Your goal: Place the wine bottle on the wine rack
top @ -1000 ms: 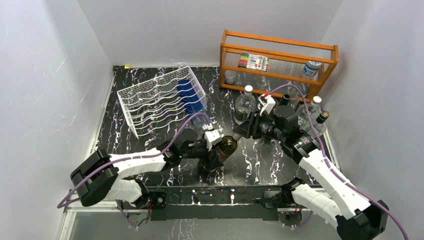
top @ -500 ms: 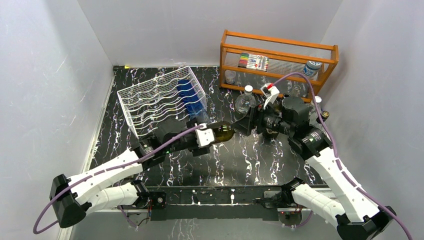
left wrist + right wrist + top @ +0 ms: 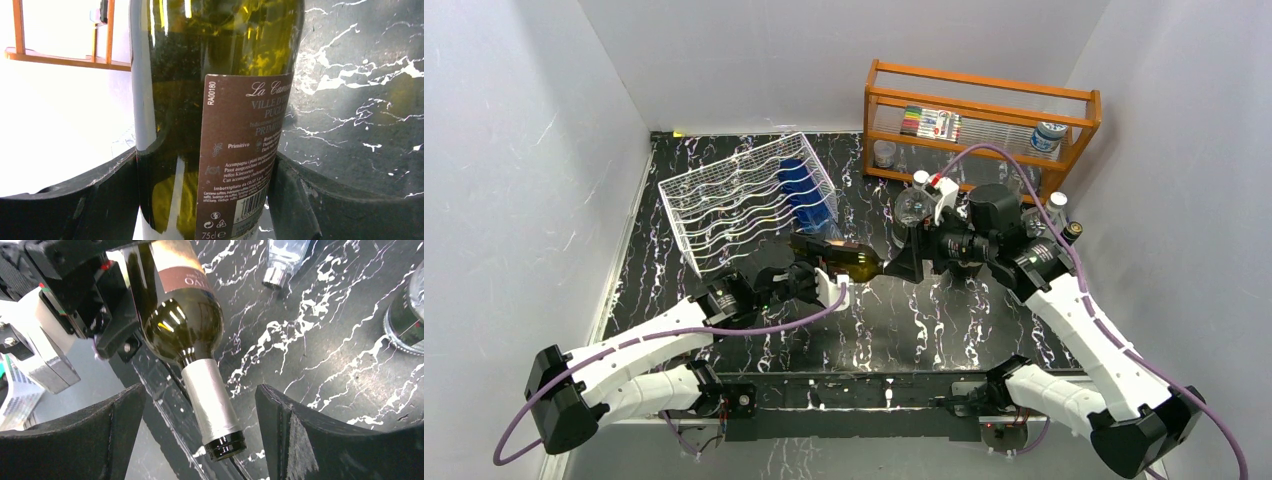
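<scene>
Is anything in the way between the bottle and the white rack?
Nothing visible stands between the wine bottle and the wine rack. A blue thing fills the cradles nearest the bottle; those farther left look free.

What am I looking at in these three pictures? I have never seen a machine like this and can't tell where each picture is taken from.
These are two robot arms bolted at the near edge of a black marbled table. The wide picture comes from a fixed camera above and behind them. The other two come from small cameras on each wrist, so the dark shapes at their bottom corners are that arm's own two fingers. The left gripper is clamped on the body of a dark green wine bottle, holding it on its side. The right gripper is open, with a finger on either side of the bottle's neck, not touching it. On the table stand a white wire wine rack with something blue in it, an orange wooden shelf and some clear bottles.
</scene>
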`<action>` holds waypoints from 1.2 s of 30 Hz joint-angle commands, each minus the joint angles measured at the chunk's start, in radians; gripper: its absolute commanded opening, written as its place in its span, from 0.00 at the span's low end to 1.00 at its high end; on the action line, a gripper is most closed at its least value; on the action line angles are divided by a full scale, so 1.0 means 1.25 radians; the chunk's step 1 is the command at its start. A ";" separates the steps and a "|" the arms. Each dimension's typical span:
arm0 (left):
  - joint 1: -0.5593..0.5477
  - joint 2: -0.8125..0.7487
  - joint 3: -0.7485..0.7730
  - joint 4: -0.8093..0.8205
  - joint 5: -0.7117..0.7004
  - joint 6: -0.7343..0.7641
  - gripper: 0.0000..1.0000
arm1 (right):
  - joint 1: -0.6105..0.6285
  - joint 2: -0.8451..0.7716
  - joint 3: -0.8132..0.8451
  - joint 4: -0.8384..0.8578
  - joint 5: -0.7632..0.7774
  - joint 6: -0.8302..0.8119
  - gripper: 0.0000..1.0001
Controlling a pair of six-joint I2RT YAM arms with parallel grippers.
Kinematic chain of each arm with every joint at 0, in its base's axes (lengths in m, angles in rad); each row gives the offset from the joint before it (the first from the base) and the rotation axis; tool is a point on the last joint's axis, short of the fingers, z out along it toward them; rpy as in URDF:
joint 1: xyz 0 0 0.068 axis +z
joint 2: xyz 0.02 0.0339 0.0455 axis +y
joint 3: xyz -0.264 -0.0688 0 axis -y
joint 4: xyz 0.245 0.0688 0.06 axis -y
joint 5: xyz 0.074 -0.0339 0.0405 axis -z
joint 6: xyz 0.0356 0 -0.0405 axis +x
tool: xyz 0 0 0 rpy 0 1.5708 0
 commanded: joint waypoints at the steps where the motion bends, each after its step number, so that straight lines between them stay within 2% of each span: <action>1: -0.001 -0.040 -0.002 0.087 0.013 0.097 0.00 | 0.004 0.034 0.048 -0.058 -0.058 -0.094 0.90; 7: -0.003 -0.059 -0.016 0.073 0.072 0.128 0.00 | 0.023 0.065 0.005 -0.005 -0.112 -0.108 0.88; 13: -0.004 -0.060 0.003 0.030 0.168 0.106 0.00 | 0.115 0.104 -0.019 0.004 -0.043 -0.109 0.83; 17: -0.006 -0.060 -0.001 0.028 0.168 0.122 0.00 | 0.164 0.100 -0.034 -0.003 -0.020 -0.113 0.81; 22: -0.005 -0.069 0.010 0.024 0.207 0.103 0.00 | 0.181 0.082 -0.049 -0.013 0.019 -0.117 0.81; 29: -0.007 -0.068 0.004 0.023 0.203 0.114 0.00 | 0.204 0.120 -0.046 -0.036 0.059 -0.105 0.79; 31: -0.006 -0.068 0.006 0.023 0.201 0.113 0.00 | 0.209 0.128 -0.045 -0.031 0.065 -0.101 0.76; 36: -0.006 -0.077 0.011 0.021 0.184 0.096 0.00 | 0.224 0.142 -0.040 -0.026 0.072 -0.096 0.53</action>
